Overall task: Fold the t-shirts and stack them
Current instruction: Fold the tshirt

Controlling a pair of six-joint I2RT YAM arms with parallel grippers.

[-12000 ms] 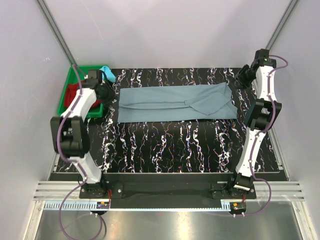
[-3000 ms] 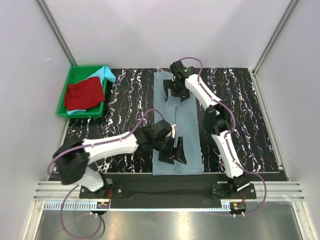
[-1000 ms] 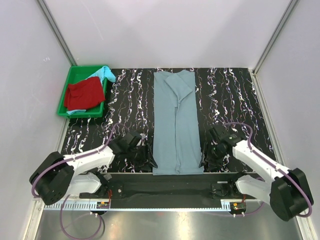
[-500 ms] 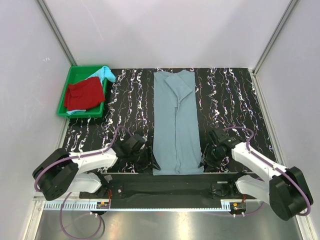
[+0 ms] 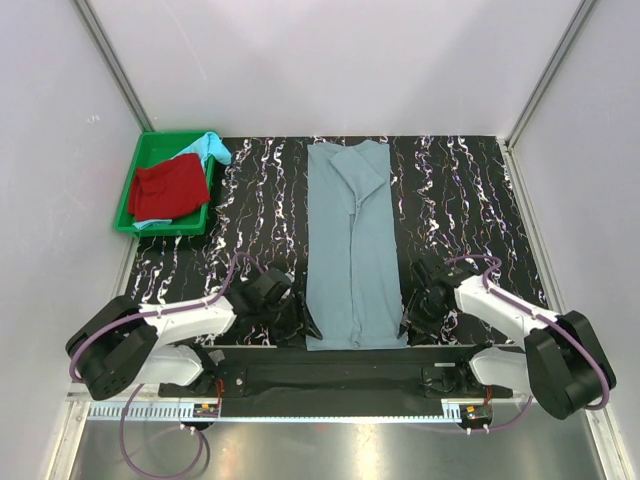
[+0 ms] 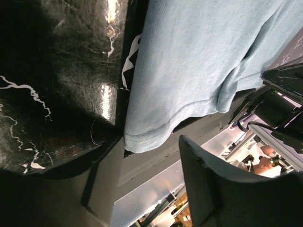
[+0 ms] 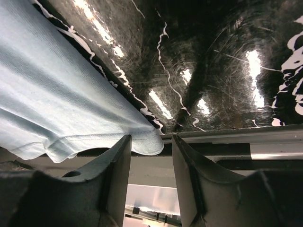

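Left tool [image 6: 151, 146] open around near left corner of grey-blue shirt [image 5: 350, 240], right tool [image 7: 150, 142] open around near right corner

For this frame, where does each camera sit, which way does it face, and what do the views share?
Top external: above and behind the arm bases, looking down at the table, grey-blue shirt and green tray; both arms show.
Left wrist: on the left arm, low at the table's near edge, facing the shirt's near left corner; left claw open around it.
Right wrist: on the right arm, facing the near right corner; right claw open around it.
Shared: both wrist views see the same shirt's near hem.
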